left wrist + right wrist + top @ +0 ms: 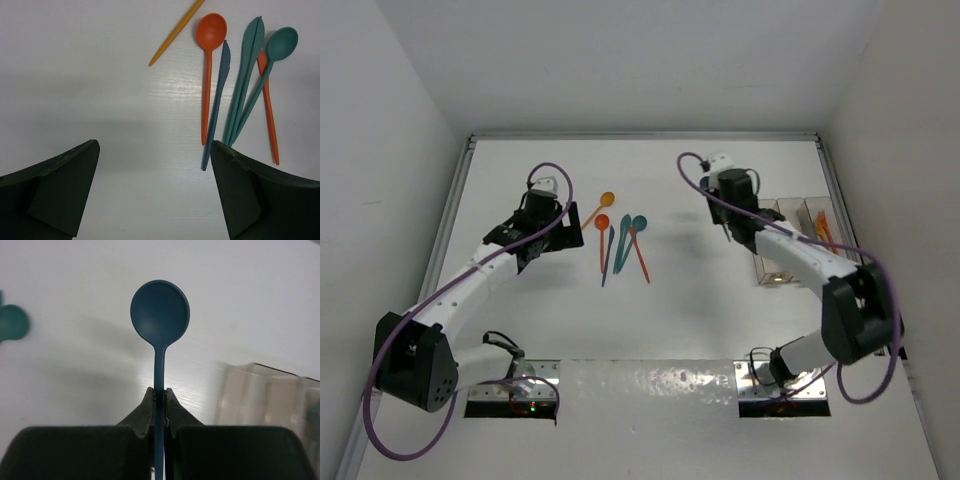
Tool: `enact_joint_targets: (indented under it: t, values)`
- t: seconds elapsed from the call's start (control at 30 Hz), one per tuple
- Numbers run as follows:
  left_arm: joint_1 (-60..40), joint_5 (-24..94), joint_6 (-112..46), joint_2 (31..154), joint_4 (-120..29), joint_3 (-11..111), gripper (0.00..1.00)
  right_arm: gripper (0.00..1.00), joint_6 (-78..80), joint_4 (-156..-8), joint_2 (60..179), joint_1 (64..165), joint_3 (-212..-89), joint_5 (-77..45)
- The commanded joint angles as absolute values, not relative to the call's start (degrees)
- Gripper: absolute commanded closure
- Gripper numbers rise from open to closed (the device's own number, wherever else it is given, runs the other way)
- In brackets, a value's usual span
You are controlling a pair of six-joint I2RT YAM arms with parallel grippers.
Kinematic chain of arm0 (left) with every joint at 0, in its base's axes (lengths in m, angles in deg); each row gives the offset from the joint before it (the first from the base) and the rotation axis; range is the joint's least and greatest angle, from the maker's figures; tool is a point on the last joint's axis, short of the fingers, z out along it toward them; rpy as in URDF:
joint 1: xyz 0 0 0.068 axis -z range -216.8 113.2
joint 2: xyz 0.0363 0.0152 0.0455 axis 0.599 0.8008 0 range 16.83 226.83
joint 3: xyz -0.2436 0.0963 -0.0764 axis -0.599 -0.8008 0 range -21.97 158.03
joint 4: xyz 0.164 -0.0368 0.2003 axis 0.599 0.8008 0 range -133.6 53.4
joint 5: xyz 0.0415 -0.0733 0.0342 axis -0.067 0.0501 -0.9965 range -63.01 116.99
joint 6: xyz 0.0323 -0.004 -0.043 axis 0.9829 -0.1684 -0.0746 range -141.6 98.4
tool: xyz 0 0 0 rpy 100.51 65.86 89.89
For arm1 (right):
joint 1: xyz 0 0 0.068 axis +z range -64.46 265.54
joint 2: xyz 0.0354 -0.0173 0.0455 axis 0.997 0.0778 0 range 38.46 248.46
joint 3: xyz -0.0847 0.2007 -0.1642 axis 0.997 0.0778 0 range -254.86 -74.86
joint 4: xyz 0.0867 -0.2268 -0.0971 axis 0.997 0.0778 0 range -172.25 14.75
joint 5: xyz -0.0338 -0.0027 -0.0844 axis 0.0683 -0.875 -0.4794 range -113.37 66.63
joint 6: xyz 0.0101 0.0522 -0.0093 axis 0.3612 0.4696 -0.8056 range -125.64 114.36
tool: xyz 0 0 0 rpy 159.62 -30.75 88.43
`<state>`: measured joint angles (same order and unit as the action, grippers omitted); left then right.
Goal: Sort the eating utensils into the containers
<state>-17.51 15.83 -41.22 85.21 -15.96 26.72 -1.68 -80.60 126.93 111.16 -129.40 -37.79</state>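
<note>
My right gripper [160,392] is shut on the handle of a blue spoon [160,315], held above the table, just left of the clear containers [270,400]. In the top view it [728,228] is beside the row of bins [790,245]; the far-right bin holds orange utensils [823,228]. My left gripper [155,150] is open and empty, well above bare table, left of the loose utensils: a yellow-orange handle [175,34], an orange spoon [210,40], a blue knife [220,95], a teal utensil [247,75], a teal spoon [280,45] and an orange utensil [269,115].
The loose utensils lie in a cluster [620,240] at the table's middle, between the two arms. A teal spoon bowl [12,322] shows at the left edge of the right wrist view. White walls close in the table on three sides.
</note>
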Motion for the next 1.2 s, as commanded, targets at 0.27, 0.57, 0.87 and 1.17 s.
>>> enact_joint_targets:
  t: [0.27,0.57,0.87,1.17]
  values:
    - [-17.2,18.0,-41.1,84.4,-17.8,27.3,0.09,1.0,-17.2,-77.8,107.7,86.0,-116.3,-28.9]
    - [-17.2,18.8,-41.0,84.6,-18.4,27.1,0.09,1.0,-21.1,-83.9,110.3,72.4,-112.7,-23.9]
    - [-17.2,17.9,-40.8,84.9,-18.5,27.0,0.09,0.96,-20.8,-87.1,120.0,71.3,-116.0,-23.5]
    - [-17.2,17.4,-40.8,85.0,-18.6,27.1,0.09,0.62,-18.1,-84.8,119.2,71.5,-121.3,-21.4]
